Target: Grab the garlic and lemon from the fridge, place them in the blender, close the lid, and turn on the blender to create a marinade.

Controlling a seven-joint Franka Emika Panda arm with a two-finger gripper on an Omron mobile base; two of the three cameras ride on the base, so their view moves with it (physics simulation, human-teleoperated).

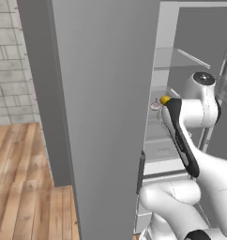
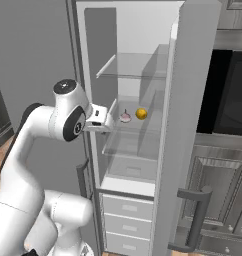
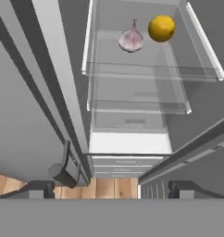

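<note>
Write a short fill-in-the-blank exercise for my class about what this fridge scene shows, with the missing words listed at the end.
1. The fridge door stands ____.
2. The garlic and the lemon sit side by side on the same glass ____.
3. Seen from the hand camera, the lemon lies to the ____ of the garlic.
4. The gripper holds ____ between its fingertips.

Missing words: open; shelf; right; nothing

Fridge (image 2: 128,30) doorway stands open; shelf space before garlic (image 3: 131,40) unobstructed.
</note>
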